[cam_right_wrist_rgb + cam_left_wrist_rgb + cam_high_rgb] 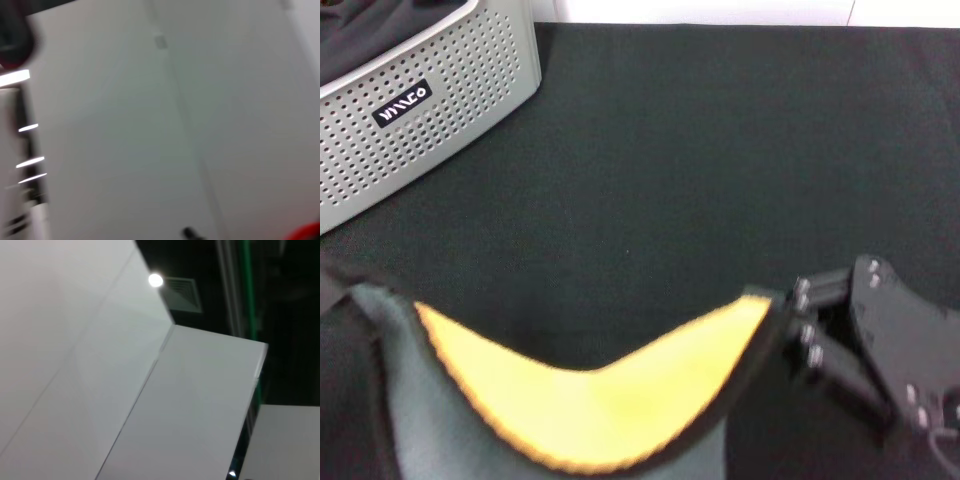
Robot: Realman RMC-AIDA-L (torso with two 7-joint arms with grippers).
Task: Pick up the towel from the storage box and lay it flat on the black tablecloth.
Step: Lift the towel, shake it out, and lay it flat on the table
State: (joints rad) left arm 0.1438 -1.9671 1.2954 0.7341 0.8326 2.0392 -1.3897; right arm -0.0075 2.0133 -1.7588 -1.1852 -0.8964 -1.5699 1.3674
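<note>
In the head view the towel (590,400) hangs in the air near the front edge, sagging between my two grippers. Its yellow-orange side faces up, and its grey-green side with black edging shows at the lower left. My right gripper (785,312) is shut on the towel's right corner. Only a dark edge of my left gripper (332,285) shows at the far left, where the towel's left corner is held up. The black tablecloth (720,150) lies under the towel. The storage box (440,110) stands at the back left. Both wrist views show mostly walls and ceiling.
A dark cloth (370,30) lies inside the storage box. A white wall edge (720,12) runs along the far side of the tablecloth.
</note>
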